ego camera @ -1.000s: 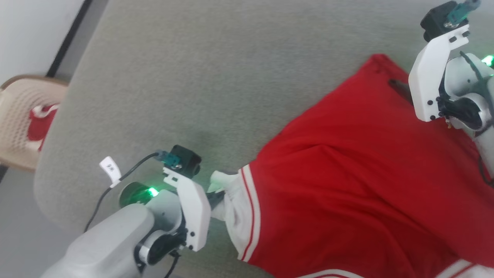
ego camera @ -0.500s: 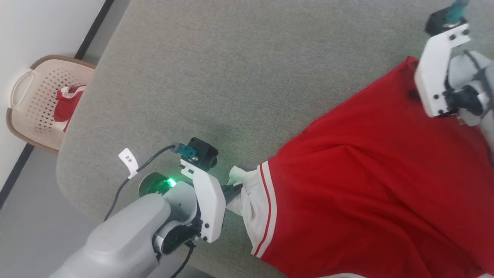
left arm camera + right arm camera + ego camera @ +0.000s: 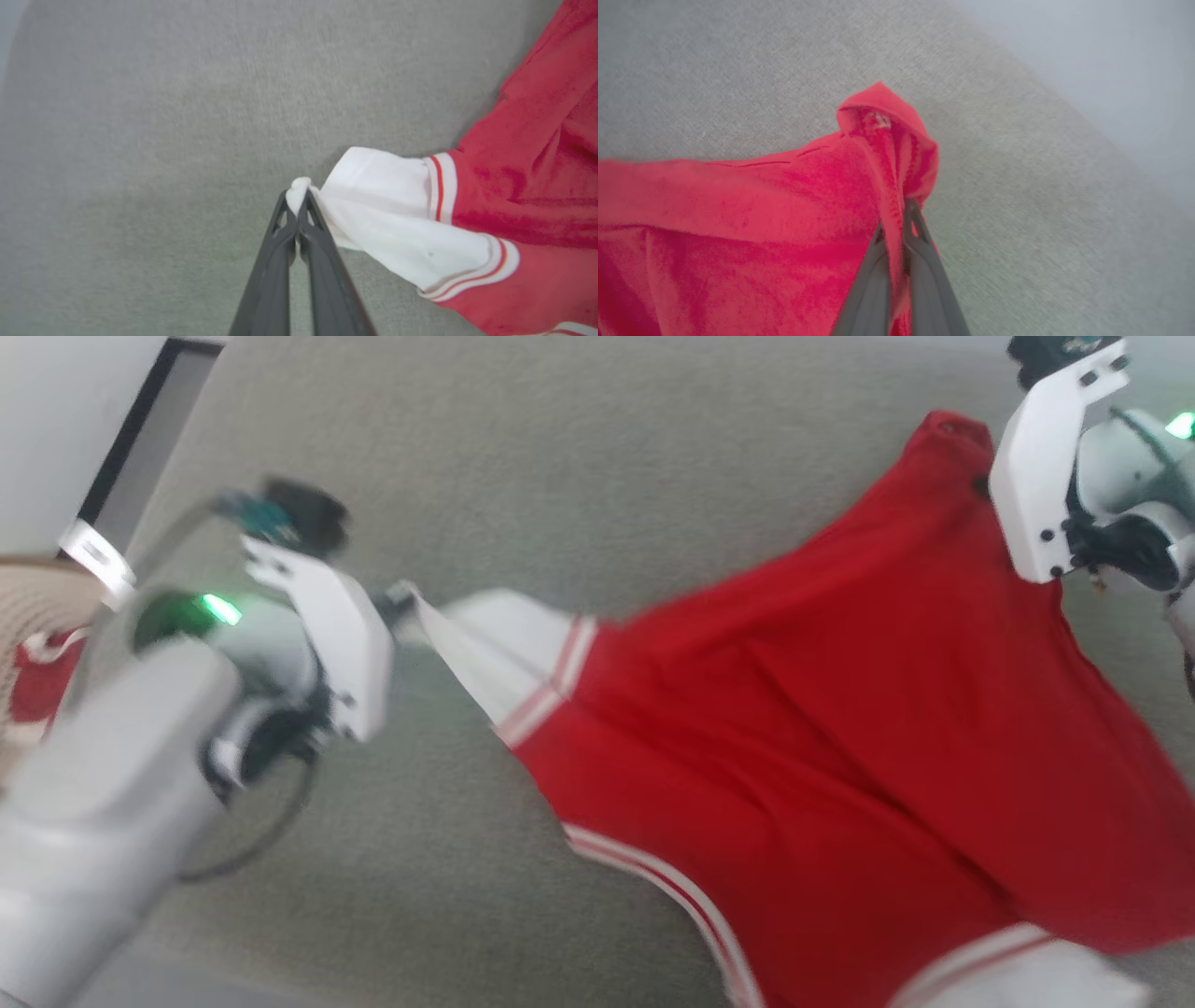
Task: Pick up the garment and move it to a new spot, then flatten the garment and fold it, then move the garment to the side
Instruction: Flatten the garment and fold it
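Garment (image 3: 840, 728) spreads red, with stripe-trimmed white sleeves.

No legible text; cable tag (image 3: 91, 549) blurred

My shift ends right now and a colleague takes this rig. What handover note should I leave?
Left hand: shut on a white sleeve tip of the red jersey-style T-shirt.
Right hand: shut on a red corner of it.
The shirt is stretched between both hands, over the grey fabric surface.
Done: garment grasped at two points.
Left: set it down at a new spot, flatten, fold, move aside.
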`<state>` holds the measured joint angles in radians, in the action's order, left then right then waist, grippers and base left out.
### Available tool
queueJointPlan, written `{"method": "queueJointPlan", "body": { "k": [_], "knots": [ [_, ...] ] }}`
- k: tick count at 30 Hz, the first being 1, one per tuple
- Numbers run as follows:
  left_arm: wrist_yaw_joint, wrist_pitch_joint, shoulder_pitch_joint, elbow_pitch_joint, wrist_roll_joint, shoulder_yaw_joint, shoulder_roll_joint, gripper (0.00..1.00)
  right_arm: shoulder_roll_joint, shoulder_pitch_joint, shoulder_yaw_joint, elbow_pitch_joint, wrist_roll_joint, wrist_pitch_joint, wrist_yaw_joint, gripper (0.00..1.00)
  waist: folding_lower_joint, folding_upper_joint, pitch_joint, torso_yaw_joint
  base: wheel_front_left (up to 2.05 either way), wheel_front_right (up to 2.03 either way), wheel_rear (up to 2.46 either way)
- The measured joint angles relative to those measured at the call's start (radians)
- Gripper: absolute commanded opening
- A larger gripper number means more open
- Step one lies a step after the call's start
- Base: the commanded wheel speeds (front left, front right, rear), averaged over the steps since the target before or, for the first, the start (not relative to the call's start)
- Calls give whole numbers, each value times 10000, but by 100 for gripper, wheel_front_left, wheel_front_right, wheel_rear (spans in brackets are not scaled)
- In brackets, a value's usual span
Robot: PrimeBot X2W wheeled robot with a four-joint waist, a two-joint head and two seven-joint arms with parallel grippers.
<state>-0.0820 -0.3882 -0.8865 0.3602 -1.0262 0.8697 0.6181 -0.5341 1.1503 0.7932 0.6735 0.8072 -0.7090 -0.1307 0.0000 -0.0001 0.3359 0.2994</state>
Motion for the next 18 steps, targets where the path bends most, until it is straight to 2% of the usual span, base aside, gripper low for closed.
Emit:
{"method": "queueJointPlan", "body": {
  "k": [4,9,18],
  "knots": [
    [-8,-397,-746,96,192,-159,351,0,-140,95,61,-320,228,301,-2,0,0,1,-262,-408,0,0,0],
    [188,-894,-2025,502,487,-314,771,0,-355,236,82,-863,453,637,0,0,0,0,-753,-1074,0,0,0],
    [639,-1269,-3641,1783,865,-339,662,0,-512,455,-40,-1551,545,867,-2,0,0,1,-1684,-2160,0,0,0]
  ]
}}
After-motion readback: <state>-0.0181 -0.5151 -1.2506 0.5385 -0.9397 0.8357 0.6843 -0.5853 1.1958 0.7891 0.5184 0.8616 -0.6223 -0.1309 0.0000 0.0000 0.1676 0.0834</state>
